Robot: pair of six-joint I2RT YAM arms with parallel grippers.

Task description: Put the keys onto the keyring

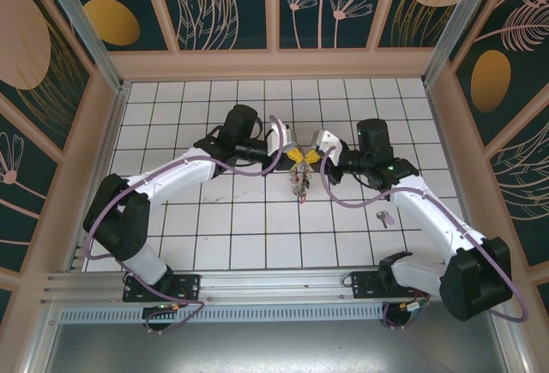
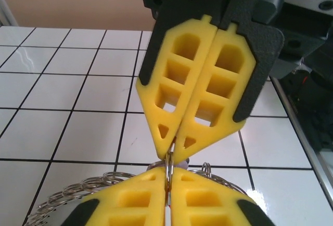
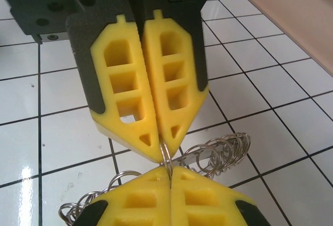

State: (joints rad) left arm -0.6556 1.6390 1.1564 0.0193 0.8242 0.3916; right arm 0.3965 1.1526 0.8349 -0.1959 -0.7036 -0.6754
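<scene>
yellow foam fingers of the left gripper (image 2: 168, 180) are pressed flat together, and a thin grey wire of the keyring (image 2: 169, 164) stands edge-on in the seam between them. the right gripper (image 3: 170, 174) is clenched in the same way on the same keyring, which rises out of its own seam. the two grippers meet tip to tip. each wrist camera shows the other gripper's closed yellow fingers pointing at it from the top of the view, with the keyring bridging the small gap.

behind the fingertips a tangle of small rings (image 3: 223, 150) (looped like a loose spring) hangs low over the tiles; whether it rests on them cannot be told.

from above, the pair of grippers meets near the middle of the white tiled table (image 1: 214, 219). a small dark bunch (image 1: 300, 186) sits just below them, toward the near edge, and its parts are too small to pick apart. one key (image 1: 385, 217) with a pale head lies flat on a tile, well apart from the keyring and just beside the right arm (image 1: 426, 210).
</scene>
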